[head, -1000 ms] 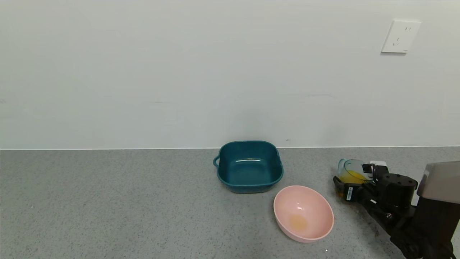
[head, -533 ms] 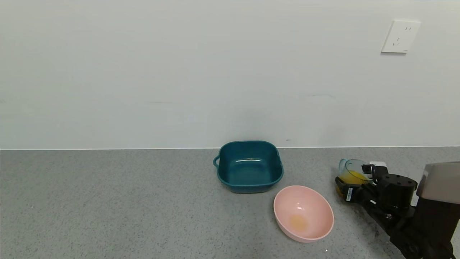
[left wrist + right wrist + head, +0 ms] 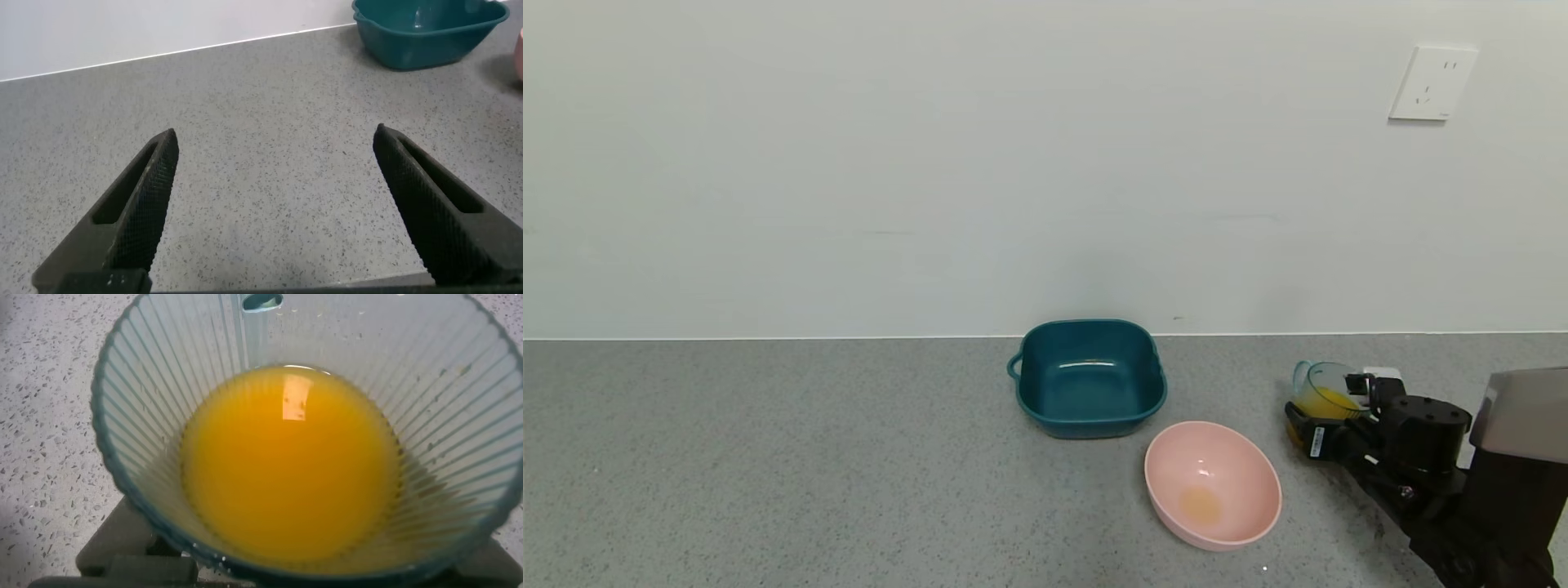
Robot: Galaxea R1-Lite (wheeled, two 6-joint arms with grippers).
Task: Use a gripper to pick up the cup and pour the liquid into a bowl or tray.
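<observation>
Since a second ago, almost nothing is changing: only the cup is shifting very slightly in the right gripper. Going from left, the left gripper is hanging wide open over bare counter, holding nothing. A teal tub is standing near the wall, the pink bowl just before it, showing only a faint orange trace. Further right, the gripper's fingers are closing around the cup, which is holding nearly all its liquid. Grasping seems done; carrying and pouring are remaining. Nothing is blocking the way.
</observation>
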